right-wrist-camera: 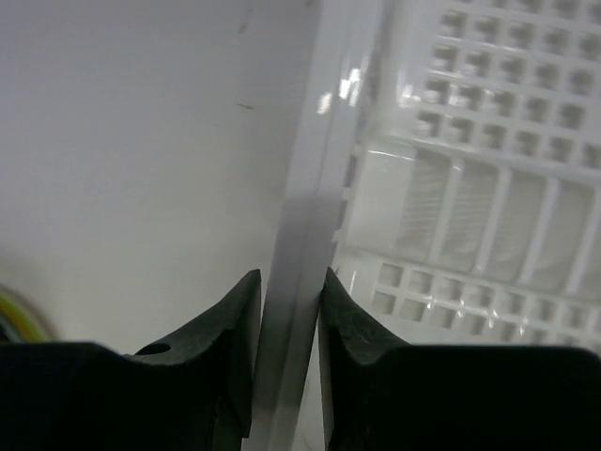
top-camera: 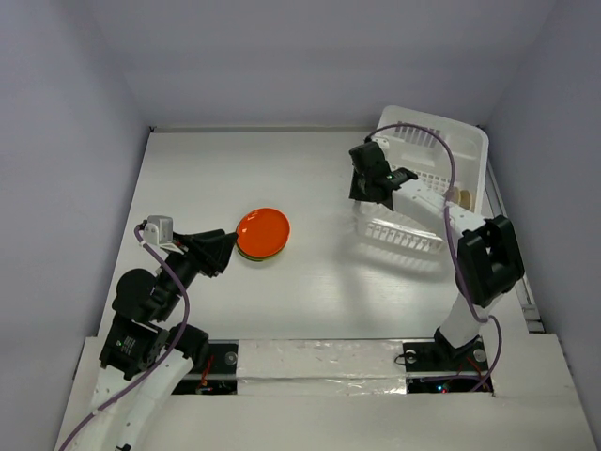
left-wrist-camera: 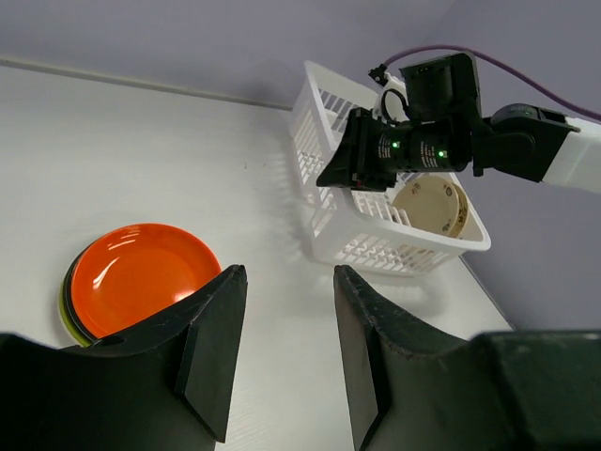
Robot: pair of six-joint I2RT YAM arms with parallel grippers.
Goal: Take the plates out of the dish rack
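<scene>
While the right gripper (right-wrist-camera: 289, 291) pinches the dish rack (top-camera: 441, 141) by its left rim, jaws nearly closed on the thin glossy white plastic edge, the left gripper (left-wrist-camera: 289, 282) sits wide open with nothing held. Rack is at 1 o'clock on the table (top-camera: 207, 178): grid floor, slotted walls. Cream plate (left-wrist-camera: 430, 205) stands on edge inside it, 3 o'clock from the right gripper in top view. Stack of plates (top-camera: 263, 231), round and glossy, orange-red on top with a lime green edge under it, lies at 2 o'clock just off the left gripper's tips, not touching.
</scene>
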